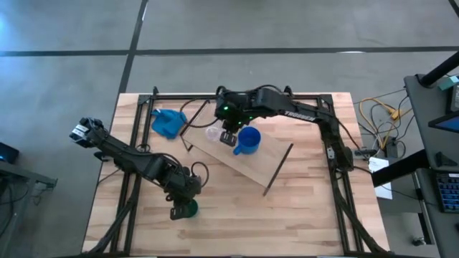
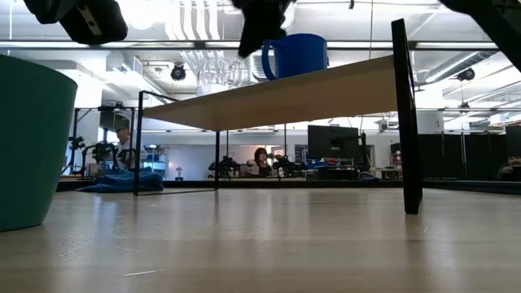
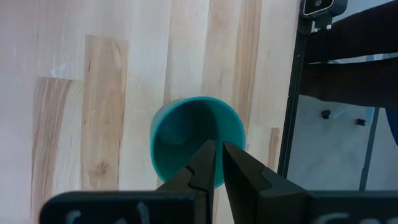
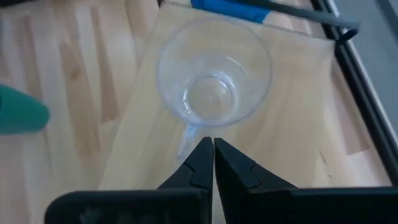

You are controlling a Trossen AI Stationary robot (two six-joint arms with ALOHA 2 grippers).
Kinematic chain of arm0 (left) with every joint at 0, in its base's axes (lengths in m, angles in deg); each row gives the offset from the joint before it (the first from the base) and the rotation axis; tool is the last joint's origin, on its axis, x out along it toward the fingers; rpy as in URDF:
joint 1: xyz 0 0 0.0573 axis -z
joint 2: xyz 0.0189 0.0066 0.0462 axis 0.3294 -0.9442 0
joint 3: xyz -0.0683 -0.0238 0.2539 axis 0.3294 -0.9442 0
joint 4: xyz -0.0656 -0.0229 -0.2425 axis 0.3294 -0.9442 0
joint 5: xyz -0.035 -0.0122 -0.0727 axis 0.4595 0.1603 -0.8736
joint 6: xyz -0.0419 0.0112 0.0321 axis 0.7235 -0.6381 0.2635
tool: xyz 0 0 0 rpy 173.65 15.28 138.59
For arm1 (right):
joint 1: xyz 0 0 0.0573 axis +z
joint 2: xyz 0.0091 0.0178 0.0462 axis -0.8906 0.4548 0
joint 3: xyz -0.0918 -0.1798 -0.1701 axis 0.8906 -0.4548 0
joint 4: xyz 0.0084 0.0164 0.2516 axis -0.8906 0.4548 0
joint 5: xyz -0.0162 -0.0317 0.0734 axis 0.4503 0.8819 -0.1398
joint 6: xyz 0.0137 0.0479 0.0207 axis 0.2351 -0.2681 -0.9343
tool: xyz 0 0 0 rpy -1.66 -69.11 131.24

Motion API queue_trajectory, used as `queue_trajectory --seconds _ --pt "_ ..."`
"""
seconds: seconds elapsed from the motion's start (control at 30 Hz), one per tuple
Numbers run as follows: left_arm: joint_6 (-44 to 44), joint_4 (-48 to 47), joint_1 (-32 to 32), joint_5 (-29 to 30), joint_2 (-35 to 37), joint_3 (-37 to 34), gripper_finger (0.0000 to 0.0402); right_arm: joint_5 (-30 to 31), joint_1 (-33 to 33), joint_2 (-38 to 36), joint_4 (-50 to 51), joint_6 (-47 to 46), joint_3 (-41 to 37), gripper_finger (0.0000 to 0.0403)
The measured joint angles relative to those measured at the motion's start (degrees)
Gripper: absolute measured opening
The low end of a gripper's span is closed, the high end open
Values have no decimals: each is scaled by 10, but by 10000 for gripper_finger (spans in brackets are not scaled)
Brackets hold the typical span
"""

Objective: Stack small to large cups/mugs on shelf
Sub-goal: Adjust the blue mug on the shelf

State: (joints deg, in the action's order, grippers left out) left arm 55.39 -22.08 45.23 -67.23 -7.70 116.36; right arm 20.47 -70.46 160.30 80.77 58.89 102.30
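Dark green, the handleless cup is seen near the desk's front edge, left of centre, with the left gripper held over its rim, fingers pressed together. On the shelf, lying aslant mid-desk, the clear glass cup and blue mug are set side by side, the glass cup toward its left end and the mug near its middle, the right gripper poised above them, likewise pressed together.

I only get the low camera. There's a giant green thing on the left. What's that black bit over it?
Observer: That's the left tool, shut, hanging over the green cup's open mouth.
Operator: Is anything inside the cup?
Observer: No, it looks empty.
Operator: What's beside the blue mug on the shelf?
Observer: A clear glass cup. The right tool is shut and points at its handle.
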Motion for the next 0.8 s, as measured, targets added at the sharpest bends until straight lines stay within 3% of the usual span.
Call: queue_trajectory --seconds 0.3,0.43,0.57,0.8 --pt "1 1 0 0 0 0 15 16 29 -94 198 -64 -1 8" --pt "1 1 0 0 0 0 15 18 51 -129 187 -106 -30 8" --pt "1 2 0 0 0 0 15 65 64 -143 192 -141 -85 8" --pt "4 3 0 0 0 0 15 61 69 -165 193 -202 -175 8"
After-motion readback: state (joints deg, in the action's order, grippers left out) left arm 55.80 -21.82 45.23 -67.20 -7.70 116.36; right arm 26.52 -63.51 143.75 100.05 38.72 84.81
